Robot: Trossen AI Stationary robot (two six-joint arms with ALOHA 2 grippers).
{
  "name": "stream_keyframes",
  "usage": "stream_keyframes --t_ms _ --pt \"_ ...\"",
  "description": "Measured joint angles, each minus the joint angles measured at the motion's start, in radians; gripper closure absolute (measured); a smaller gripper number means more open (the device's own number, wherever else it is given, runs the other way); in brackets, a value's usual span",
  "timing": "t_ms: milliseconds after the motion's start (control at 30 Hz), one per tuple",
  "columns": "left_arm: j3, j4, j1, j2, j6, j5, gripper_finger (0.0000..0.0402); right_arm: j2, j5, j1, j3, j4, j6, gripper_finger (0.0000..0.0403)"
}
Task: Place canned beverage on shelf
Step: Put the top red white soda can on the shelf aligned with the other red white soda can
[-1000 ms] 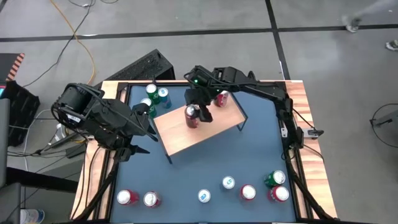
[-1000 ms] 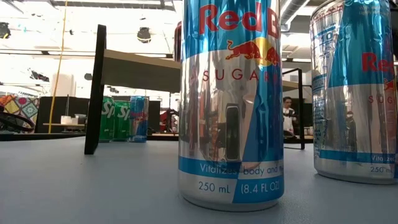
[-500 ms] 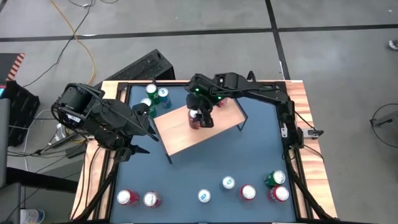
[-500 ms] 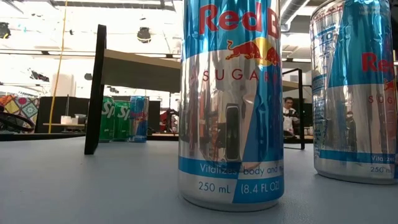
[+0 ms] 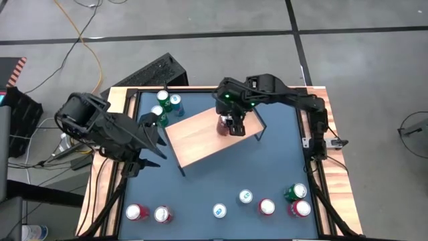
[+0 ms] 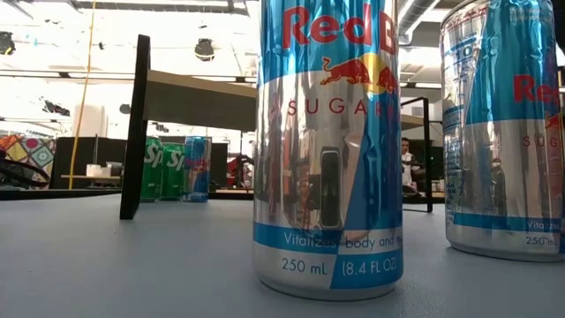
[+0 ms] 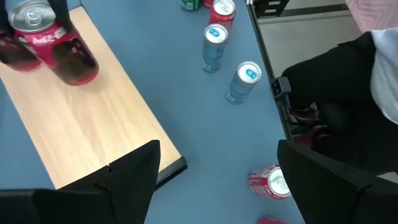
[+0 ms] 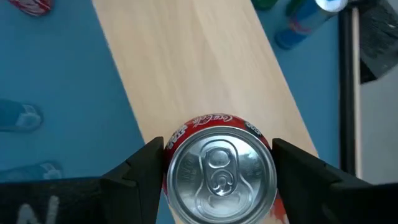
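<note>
A red cola can (image 8: 217,171) sits between the fingers of my right gripper (image 5: 231,126), over the right part of the light wood shelf (image 5: 197,140). The left wrist view shows the same can (image 7: 37,34) tilted, with the dark fingers on it. My left gripper (image 7: 217,180) hangs open above the table's left side, holding nothing. In the low view the shelf's black leg (image 6: 134,128) stands on the blue tabletop. My right gripper pinches the red can between its two fingers (image 8: 140,171), on opposite sides of its wall (image 8: 169,155) just below the top rim. The fingers come from above, slanting down. The can's top faces up; whether its base touches the board I cannot tell.
Green and blue cans (image 5: 166,102) stand at the far left behind the shelf. Several red, blue and green cans (image 5: 267,206) line the near edge. Two tall blue-silver cans (image 6: 328,146) stand right in front of the low camera. A person's sleeve (image 7: 385,50) shows beyond the table.
My right gripper has carried the red can toward the table's right edge, along the shelf board, and has risen a little. The can has stayed between its fingers.
</note>
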Motion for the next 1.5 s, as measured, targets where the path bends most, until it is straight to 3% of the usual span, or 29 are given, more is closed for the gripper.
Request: stream_keyframes --t_ms 333,833,1000,1333,1500 --pt "0.0 0.0 -0.057 0.0 -0.021 -0.043 0.0093 -0.055 0.06 -0.018 0.0 -0.075 0.039 0.0155" --pt "0.0 0.0 -0.121 -0.001 -0.063 -0.09 0.0093 -0.138 0.066 -0.009 -0.016 -0.124 0.085 0.0155" --pt "0.0 0.0 -0.133 -0.001 -0.058 -0.095 0.0093 -0.231 0.066 -0.009 -0.143 -0.101 0.116 0.0155" --pt "0.0 0.002 -0.133 -0.001 -0.053 -0.148 0.0093 -0.389 0.066 -0.026 -0.502 0.162 0.1 0.0155" --pt "0.0 0.019 -0.132 -0.001 -0.06 -0.149 0.0093 -0.43 0.066 -0.031 -0.543 0.2 0.12 0.0155"
